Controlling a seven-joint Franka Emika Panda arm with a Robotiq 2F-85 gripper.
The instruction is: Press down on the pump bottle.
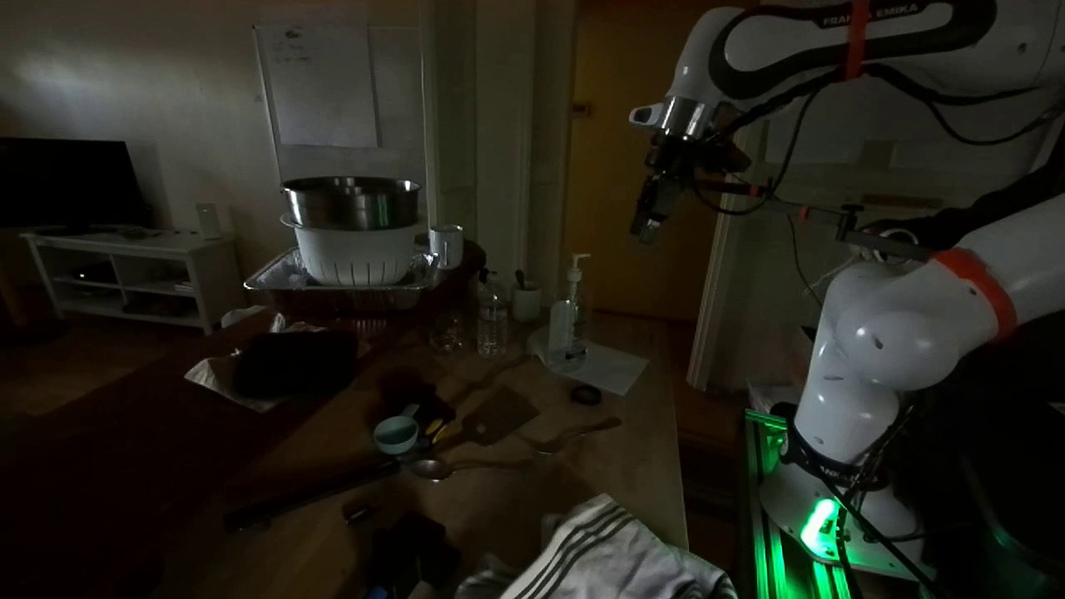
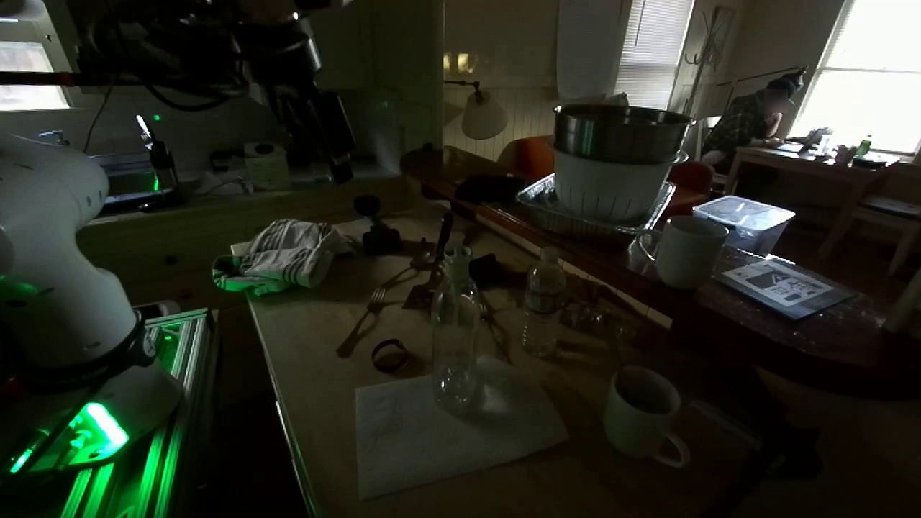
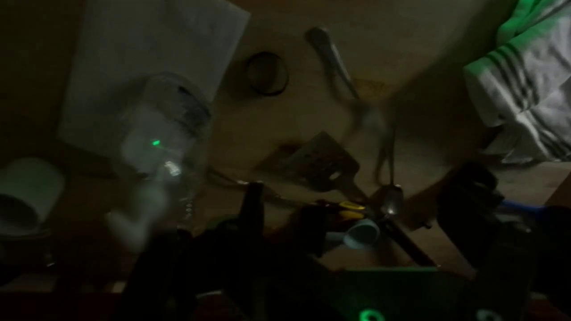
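The pump bottle (image 1: 568,331) is a clear, slim bottle with a white pump head. It stands upright on a white paper sheet (image 1: 622,372) near the table's edge. It also shows in an exterior view (image 2: 455,345) and at the left of the wrist view (image 3: 163,127), where its pump head is blurred and close to the camera. My gripper (image 1: 647,226) is in the air, higher than the pump head and apart from it. It also hangs high above the table in an exterior view (image 2: 341,167). In the dark wrist view its fingers (image 3: 384,206) look spread, with nothing held between them.
A water bottle (image 2: 543,309) and a white mug (image 2: 642,417) stand near the pump bottle. A black ring (image 1: 586,394), a spatula (image 3: 328,162), a blue scoop (image 3: 362,235) and a striped towel (image 1: 607,557) lie on the table. A metal pot (image 1: 354,204) sits on a white colander behind.
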